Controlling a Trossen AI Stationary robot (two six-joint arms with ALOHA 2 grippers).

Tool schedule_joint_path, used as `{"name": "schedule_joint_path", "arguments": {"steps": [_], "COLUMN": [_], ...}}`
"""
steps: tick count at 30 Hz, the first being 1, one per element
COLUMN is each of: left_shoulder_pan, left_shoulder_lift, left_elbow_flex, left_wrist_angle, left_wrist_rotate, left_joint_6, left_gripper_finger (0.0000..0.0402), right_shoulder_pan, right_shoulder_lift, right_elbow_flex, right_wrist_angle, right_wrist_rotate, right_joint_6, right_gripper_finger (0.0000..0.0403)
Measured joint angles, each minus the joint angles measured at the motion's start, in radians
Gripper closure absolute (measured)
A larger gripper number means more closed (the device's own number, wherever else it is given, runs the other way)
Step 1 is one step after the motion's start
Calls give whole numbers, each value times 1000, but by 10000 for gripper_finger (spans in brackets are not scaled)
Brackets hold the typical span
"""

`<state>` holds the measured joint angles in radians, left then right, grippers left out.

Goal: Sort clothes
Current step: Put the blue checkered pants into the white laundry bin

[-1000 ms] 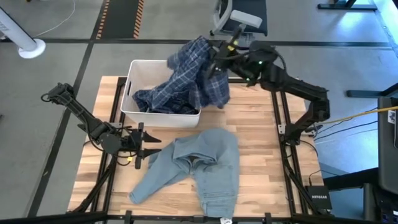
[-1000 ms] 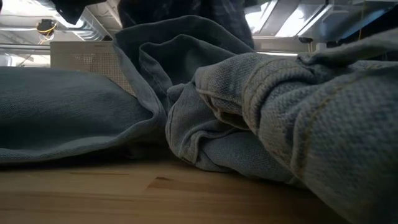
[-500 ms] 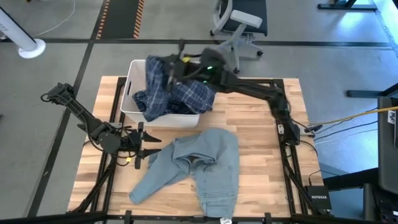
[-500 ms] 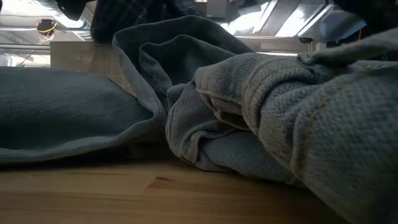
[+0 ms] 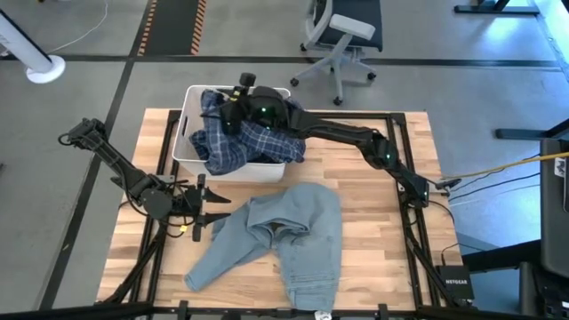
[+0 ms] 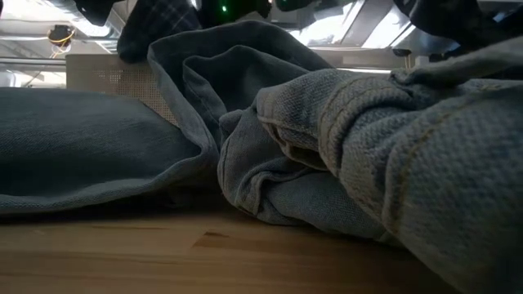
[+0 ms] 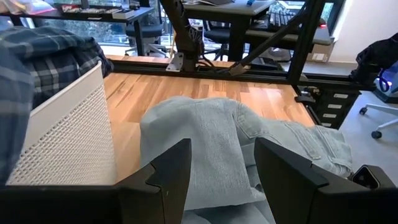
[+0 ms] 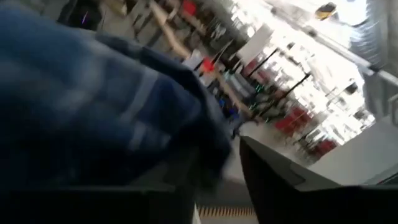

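Note:
The dark blue plaid shirt [image 5: 247, 142] lies heaped in the white bin [image 5: 190, 96]. One part of it hangs over the bin's near right rim. My right gripper [image 5: 231, 105] hovers over the heap, near the bin's far side, its fingers apart and cloth against them [image 8: 217, 186]. The light blue denim [image 5: 298, 227] lies spread on the wooden table in front of the bin. My left gripper [image 5: 213, 211] waits open at the table's left, level, pointing at the denim [image 7: 211, 137], clear of it. My right gripper is nearly level at the top of the plaid shirt's heap. A fold of the shirt [image 8: 143, 118] lies over one finger and reaches into the gap beside the other finger [image 8: 286, 180]. Whether it is still pinched cannot be told.
The bin's mesh wall [image 7: 68, 143] stands close beside my left gripper. In the low view the denim [image 6: 327, 163] fills the foreground, with plaid cloth [image 6: 159, 24] above it. Bare wood shows at the table's right and near left. An office chair [image 5: 342, 36] stands beyond the far edge.
My right gripper has swung from beyond the bin's far right corner toward the table's left, over the bin, carrying the plaid shirt. The shirt, which hung lifted at the bin's right, now lies heaped inside the bin, with one part draped over the rim.

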<state>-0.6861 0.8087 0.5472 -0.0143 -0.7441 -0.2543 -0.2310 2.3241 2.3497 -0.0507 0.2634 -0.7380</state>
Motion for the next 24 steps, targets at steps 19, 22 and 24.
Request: {"name": "schedule_joint_path", "arguments": {"steps": [19,22,24], "left_shoulder_pan": [0,0,0], "left_shoulder_lift": [0,0,0], "left_elbow_flex": [0,0,0], "left_wrist_angle": [-1,1,0], "left_wrist_rotate": [0,0,0], "left_joint_6": [-5,-6,-7], "left_gripper_finger": [229,229,229], "right_shoulder_pan": [-12,-11,-12], "right_shoulder_lift": [-412,-484,-512], "right_elbow_flex": [1,-20,-57], "right_wrist_angle": [-683,-860,-973], "right_wrist_rotate": [15,14,18], "right_joint_6": [-110,-86,-73], "right_gripper_finger": [182,182,182]}}
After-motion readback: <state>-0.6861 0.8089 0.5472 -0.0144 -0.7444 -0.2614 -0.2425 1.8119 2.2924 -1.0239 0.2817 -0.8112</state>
